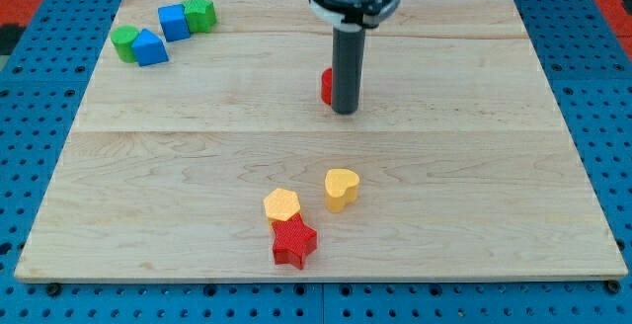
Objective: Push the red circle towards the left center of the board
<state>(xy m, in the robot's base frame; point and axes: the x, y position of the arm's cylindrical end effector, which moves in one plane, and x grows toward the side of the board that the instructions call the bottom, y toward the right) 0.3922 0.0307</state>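
Tip (344,112) just right of red circle (326,86)

My tip (344,111) touches the red circle (325,86) — mostly hidden, on the view's left of it.

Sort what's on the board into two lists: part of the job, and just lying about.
Part of the job: red circle, mostly hidden behind my tip; board.

Lying about: yellow hexagon, yellow heart, red star, two blue blocks, two green blocks.

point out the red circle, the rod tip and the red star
red circle (325,86): camera view, visible left edge.
my tip (344,112): camera view, rod's bottom end.
red star (293,242): camera view, top face.
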